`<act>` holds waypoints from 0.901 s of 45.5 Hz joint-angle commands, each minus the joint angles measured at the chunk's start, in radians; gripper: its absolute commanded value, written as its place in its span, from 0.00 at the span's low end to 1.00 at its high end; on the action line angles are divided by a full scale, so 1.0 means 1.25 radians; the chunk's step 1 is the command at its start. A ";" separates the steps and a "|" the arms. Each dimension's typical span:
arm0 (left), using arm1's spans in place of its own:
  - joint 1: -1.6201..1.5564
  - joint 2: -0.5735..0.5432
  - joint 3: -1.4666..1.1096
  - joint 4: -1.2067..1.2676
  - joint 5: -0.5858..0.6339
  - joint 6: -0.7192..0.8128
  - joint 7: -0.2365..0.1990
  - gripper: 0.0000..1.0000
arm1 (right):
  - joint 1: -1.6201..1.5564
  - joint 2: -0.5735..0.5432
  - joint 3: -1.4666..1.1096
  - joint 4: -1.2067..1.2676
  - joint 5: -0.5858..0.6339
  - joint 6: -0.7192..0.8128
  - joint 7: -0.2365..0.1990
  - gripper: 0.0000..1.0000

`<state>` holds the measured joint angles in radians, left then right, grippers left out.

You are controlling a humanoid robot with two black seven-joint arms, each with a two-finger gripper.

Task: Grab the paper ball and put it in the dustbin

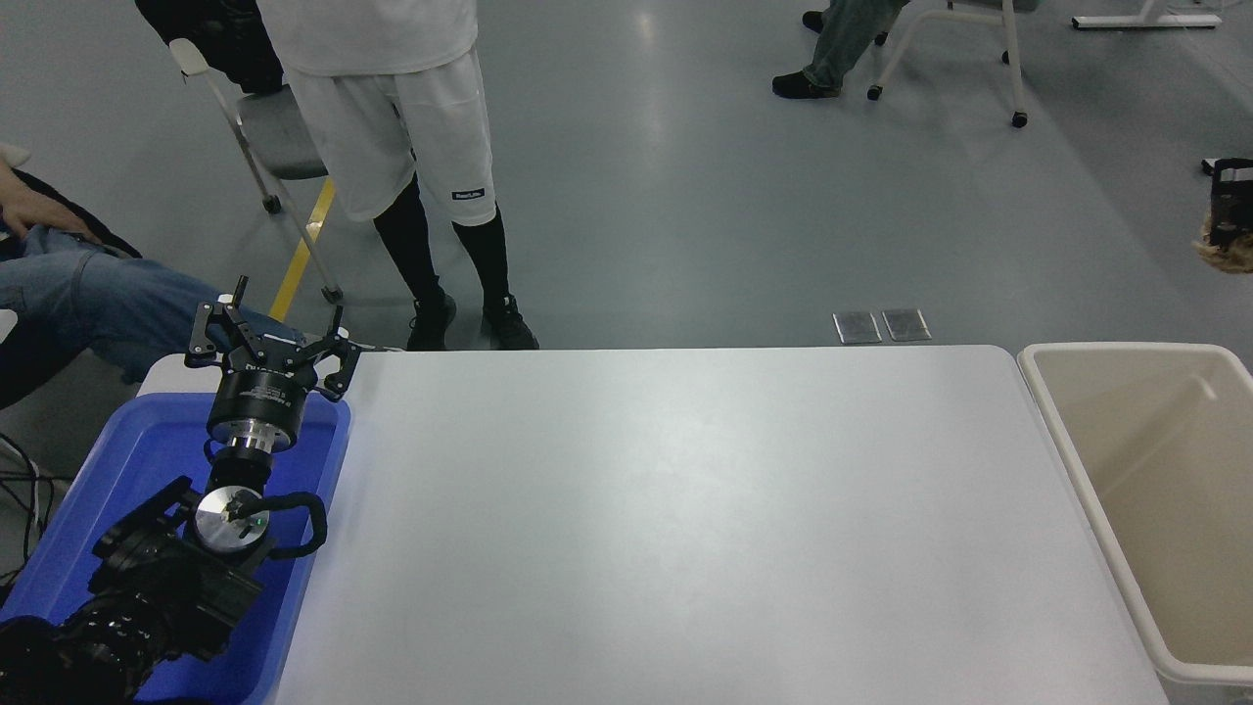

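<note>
My right gripper (1228, 233) shows only as its fingertips at the right edge of the picture, high above the far end of the dustbin. It is shut on the tan paper ball (1229, 256), which is partly cut off by the frame edge. The cream-beige dustbin (1072, 446) stands against the table's right side, and I see nothing inside the part that shows. My left gripper (266, 342) is parked open at the lower left, over the far end of the blue tray.
A bright blue tray (117, 470) lies under my left arm. The white table (675, 519) spans the middle. A person in white shorts (401, 127) stands beyond the far edge; a seated person's jeans (88, 304) are at the left. Chairs stand behind.
</note>
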<state>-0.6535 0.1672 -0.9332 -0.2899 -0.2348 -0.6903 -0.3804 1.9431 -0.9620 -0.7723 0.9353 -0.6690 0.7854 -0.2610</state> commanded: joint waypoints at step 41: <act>0.000 0.000 -0.001 0.000 -0.001 0.000 -0.001 0.99 | -0.577 -0.107 0.313 -0.208 0.079 0.000 0.000 0.00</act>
<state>-0.6535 0.1672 -0.9342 -0.2899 -0.2362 -0.6903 -0.3805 1.4991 -1.1319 -0.5593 0.7199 -0.6643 0.7855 -0.2613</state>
